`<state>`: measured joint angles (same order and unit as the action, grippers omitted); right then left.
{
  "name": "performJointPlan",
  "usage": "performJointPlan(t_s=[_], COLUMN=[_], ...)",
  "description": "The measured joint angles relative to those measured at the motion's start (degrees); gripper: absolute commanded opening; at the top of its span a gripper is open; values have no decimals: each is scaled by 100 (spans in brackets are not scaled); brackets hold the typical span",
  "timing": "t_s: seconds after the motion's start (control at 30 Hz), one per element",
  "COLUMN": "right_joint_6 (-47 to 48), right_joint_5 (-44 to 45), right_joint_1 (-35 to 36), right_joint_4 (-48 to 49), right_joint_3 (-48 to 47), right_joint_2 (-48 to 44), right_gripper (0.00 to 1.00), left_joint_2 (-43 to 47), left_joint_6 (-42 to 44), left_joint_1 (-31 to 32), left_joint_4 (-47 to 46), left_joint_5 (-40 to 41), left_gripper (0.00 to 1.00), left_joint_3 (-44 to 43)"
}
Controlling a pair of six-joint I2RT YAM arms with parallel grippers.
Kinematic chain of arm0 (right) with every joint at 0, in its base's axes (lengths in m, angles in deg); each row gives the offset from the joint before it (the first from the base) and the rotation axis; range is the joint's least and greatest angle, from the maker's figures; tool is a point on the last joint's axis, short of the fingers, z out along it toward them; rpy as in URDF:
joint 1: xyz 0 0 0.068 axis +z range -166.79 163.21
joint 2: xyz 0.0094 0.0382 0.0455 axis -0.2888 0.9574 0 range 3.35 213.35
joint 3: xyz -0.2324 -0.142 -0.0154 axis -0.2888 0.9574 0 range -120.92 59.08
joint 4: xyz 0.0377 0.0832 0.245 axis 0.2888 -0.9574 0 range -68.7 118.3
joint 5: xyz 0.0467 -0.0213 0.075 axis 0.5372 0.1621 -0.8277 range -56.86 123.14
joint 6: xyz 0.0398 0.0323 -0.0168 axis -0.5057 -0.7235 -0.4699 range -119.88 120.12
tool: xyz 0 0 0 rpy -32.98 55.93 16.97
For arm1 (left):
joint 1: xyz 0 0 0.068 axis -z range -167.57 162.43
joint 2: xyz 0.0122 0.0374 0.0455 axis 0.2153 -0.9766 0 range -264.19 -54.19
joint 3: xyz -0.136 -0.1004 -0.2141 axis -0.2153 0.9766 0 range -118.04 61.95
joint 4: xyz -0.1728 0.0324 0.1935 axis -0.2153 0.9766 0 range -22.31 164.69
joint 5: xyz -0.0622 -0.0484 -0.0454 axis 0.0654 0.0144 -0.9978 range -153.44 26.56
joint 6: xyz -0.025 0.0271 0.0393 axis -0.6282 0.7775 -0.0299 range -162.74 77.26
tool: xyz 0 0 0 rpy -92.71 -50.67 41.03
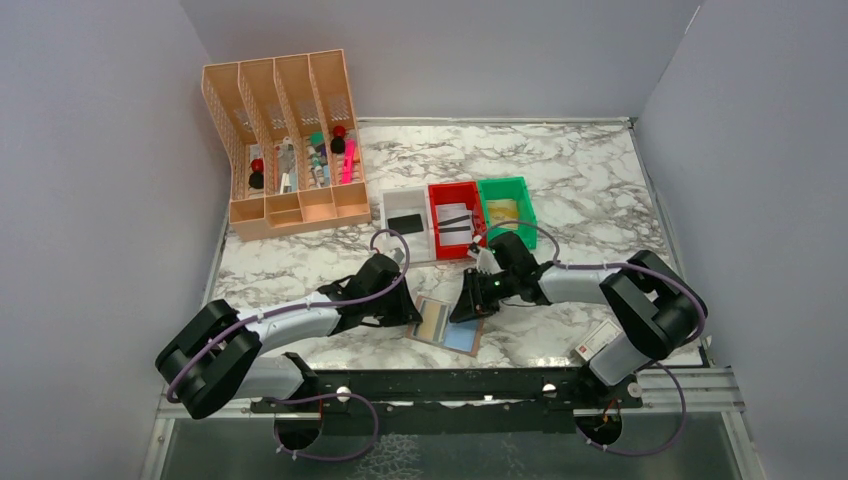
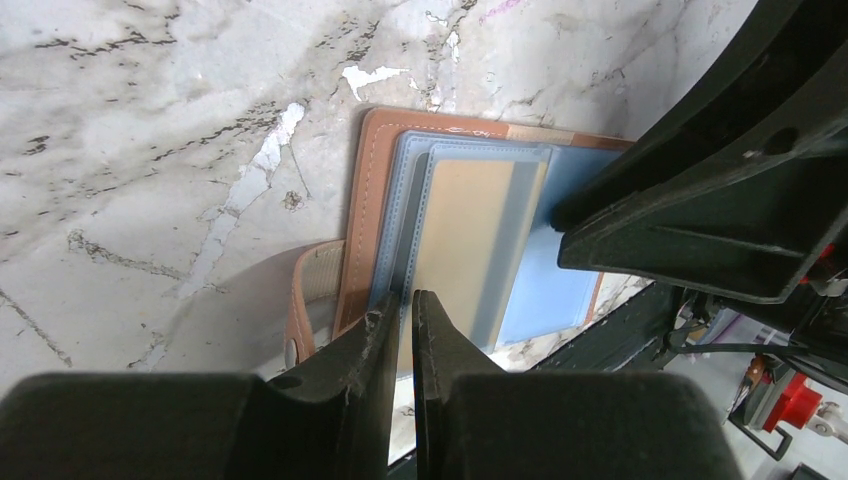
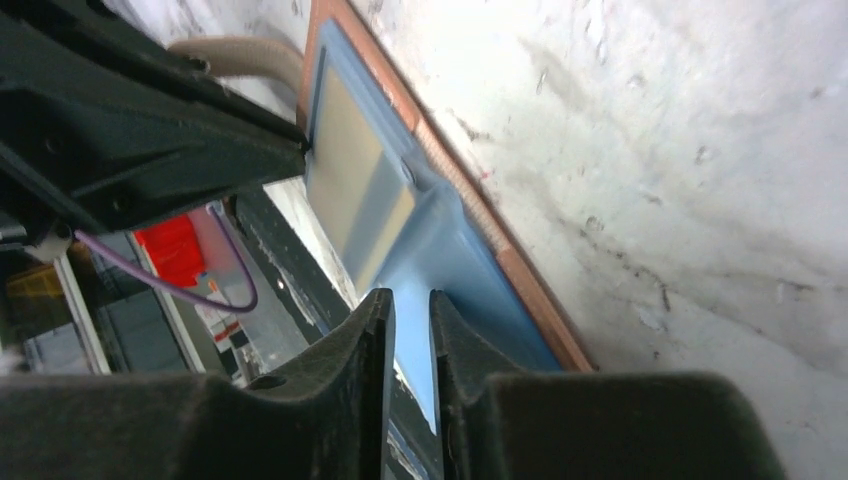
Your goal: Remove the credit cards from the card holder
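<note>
The card holder (image 1: 462,335) lies open on the marble near the front edge, brown outside and pale blue inside. A tan-gold credit card (image 1: 432,322) sits in its left pocket, and shows in the left wrist view (image 2: 470,240) and the right wrist view (image 3: 350,150). My left gripper (image 1: 412,312) is shut, its tips (image 2: 402,305) at the card's near corner by the holder's stitched edge (image 2: 362,200). I cannot tell whether it pinches the card. My right gripper (image 1: 466,308) is opening at a raised blue flap (image 3: 440,230) of the holder.
White (image 1: 388,205), red (image 1: 438,190) and green (image 1: 500,183) bins stand behind the holder. A dark card (image 1: 404,222) lies in the white bin and more items in the red one. A peach desk organiser (image 1: 285,140) stands at the back left. The table's front rail (image 1: 450,385) is close by.
</note>
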<state>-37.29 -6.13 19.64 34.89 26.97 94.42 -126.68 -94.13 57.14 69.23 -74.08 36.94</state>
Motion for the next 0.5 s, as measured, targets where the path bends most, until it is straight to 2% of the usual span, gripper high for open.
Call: performJointPlan(t_s=[0.1,0.37,0.43,0.5], right_joint_6=[26,96,55,2], right_joint_5=[422,2039,2376,2723], right_joint_1=[116,686,879,1025], right_joint_4=[-389,-1154,-1279,-1360], right_joint_3=[-378,-1399,-1491,-1547], right_joint_2=[13,380,378,365], right_gripper=[41,42,40,28], left_joint_2=[-4,-9,-7,-7], left_joint_6=[2,2,2,2], left_joint_1=[4,4,4,4], left_joint_4=[0,4,4,4], left_joint_5=[-2,-2,-2,-2], left_gripper=[16,16,16,16], left_joint_3=[-2,-11,-11,-11])
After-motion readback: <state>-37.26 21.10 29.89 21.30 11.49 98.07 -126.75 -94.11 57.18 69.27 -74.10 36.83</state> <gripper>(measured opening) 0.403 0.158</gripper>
